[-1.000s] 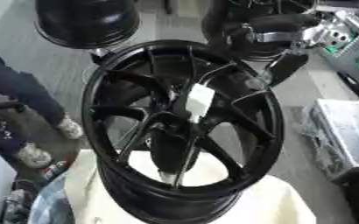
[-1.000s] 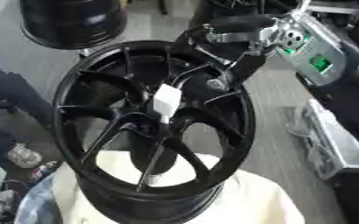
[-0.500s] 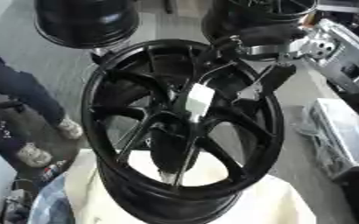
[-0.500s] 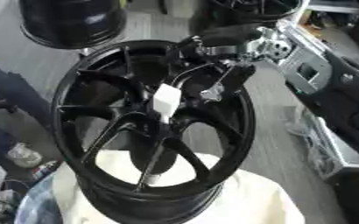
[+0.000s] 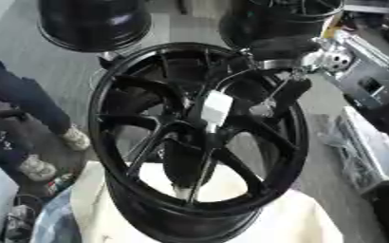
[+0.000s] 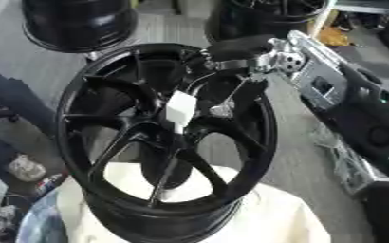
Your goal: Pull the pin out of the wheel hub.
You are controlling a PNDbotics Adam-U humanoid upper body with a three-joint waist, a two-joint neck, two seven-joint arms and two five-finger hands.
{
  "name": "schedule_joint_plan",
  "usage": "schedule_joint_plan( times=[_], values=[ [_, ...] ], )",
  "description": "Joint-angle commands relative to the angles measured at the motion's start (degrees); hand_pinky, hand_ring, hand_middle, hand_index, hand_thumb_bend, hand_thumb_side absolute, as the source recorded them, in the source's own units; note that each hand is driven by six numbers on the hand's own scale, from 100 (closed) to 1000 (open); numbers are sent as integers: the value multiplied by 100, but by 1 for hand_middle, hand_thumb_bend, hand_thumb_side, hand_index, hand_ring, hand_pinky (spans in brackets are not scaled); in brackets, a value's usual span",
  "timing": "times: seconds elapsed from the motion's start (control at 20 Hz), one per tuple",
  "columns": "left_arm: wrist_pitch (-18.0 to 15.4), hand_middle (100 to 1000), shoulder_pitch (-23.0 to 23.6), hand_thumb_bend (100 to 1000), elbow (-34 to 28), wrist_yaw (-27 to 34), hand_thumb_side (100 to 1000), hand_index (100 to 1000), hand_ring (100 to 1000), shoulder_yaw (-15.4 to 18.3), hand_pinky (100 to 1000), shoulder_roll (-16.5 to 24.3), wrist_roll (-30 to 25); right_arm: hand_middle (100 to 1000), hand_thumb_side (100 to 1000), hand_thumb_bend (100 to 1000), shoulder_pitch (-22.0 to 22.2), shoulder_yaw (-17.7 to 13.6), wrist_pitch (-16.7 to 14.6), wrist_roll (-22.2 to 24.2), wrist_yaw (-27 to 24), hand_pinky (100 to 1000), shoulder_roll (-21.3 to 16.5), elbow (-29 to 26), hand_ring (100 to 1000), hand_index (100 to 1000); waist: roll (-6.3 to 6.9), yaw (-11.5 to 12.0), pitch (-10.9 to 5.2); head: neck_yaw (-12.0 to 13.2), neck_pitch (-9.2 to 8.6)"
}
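Centrally, a glossy black spoked wheel hub [image 5: 198, 137] carries a white blocky pin [image 5: 217, 107]; at two o'clock, the right hand [image 5: 282, 92] reaches, grip unclear.

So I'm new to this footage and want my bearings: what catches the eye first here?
A big black wheel fills the middle, propped on a cream cloth. A white pin sticks up from its hub. The right hand reaches in from the upper right, over the spokes beside the pin.
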Motion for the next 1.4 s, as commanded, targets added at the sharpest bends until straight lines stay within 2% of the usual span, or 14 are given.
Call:
schedule_joint_plan(
  times=[0.05,0.8,1.2,1.4],
  values=[
    [-9,567,-69,100,-131,-35,890,668,589,-24,725,93,-30,874,270,100,-81,-27,-1590,1542,44,859,-34,34,882,937,40,8,-40,-11,-12],
    [-11,567,-90,100,-135,-57,893,668,590,-29,726,73,-49,818,271,100,28,31,-1683,1542,211,854,141,285,866,916,37,80,-3,-35,-12],
    [-8,568,-95,100,-137,-66,893,668,591,-31,727,67,-58,742,243,100,53,47,-1708,1542,233,846,167,356,844,868,35,92,6,-52,-12],
    [-6,568,-97,100,-137,-68,894,668,591,-32,727,65,-63,658,223,100,55,24,-1699,1542,182,836,173,366,821,800,33,98,7,-61,-12]
  ],
)
